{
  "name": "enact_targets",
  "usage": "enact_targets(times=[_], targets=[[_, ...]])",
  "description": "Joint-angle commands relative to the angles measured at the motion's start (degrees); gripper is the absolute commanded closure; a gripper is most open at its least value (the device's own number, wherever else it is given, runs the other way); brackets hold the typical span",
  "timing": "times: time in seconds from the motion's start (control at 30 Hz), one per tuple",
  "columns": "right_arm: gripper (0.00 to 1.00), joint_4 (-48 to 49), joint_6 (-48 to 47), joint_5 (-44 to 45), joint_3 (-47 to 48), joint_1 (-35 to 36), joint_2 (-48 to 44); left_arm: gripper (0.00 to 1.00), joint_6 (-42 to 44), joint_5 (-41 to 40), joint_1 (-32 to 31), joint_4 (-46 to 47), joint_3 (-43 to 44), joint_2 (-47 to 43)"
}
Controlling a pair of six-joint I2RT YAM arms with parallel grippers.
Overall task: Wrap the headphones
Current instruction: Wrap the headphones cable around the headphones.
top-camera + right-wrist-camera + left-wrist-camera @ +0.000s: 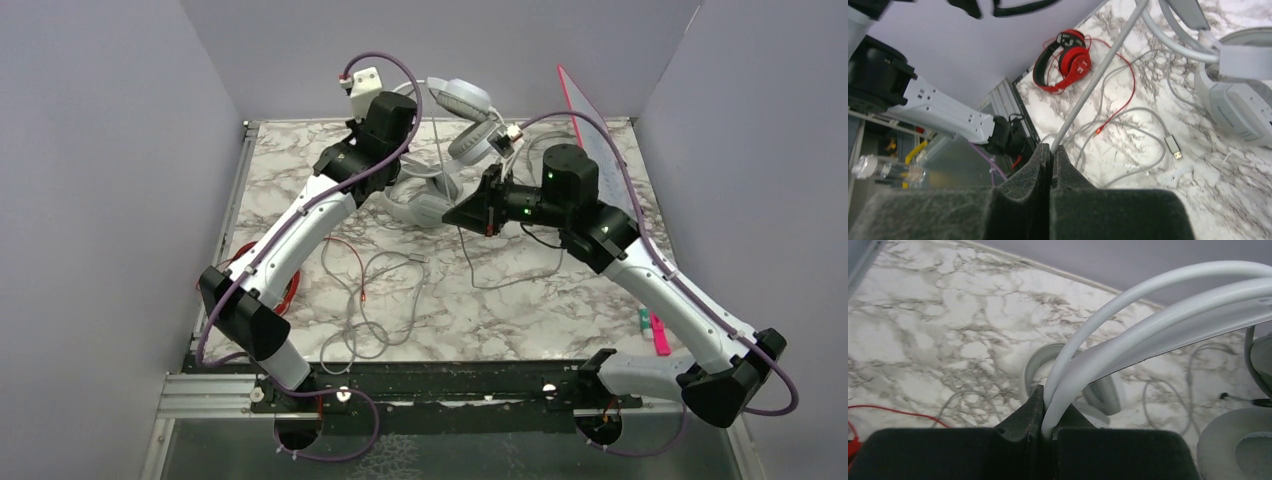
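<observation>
Our left gripper clamps the white headset by its band — our right gripper pinches a grey cable stretched straight toward it.

A white-silver headset hangs above the far part of the marble table, its pale headband arching upward and its ear cups tilted. A thin grey cable runs taut in a straight line beside it. Below, a light grey headset rests on the marble, seemingly on its side, though much of it is hidden. Loose grey cable sprawls in loops across the middle of the table, one end showing a silver plug. The red-and-black headset lies flat by the left edge, its red cable curving toward the grey loops.
</observation>
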Motion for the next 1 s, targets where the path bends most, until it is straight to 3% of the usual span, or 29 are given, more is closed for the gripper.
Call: enact_targets(times=[0.0, 0.27, 0.4, 0.63, 0.97], targets=[[0.99, 19.94, 6.61, 2.68, -8.3, 1.37, -3.79, 1.0, -8.25, 9.84, 1.71, 6.92, 6.91, -2.57], [0.97, 42.07, 0.47, 8.34, -24.81, 3.96, -10.42, 1.0, -11.41, 19.7, 2.61, 6.85, 11.66, -4.45], [0.94, 53.35, -0.76, 8.94, -32.23, 5.19, -12.69, 1.0, -11.19, 20.92, 2.6, 6.86, 11.89, -6.49], [0.9, 54.51, -3.28, 13.5, -34.84, 7.96, -11.42, 1.0, -10.14, 21.67, 2.64, 6.17, 11.14, -8.05], [0.85, 59.22, 2.2, 21.52, -40.8, 8.37, -11.29, 1.0, -10.81, 22.88, 2.59, 6.1, 9.35, -10.04]])
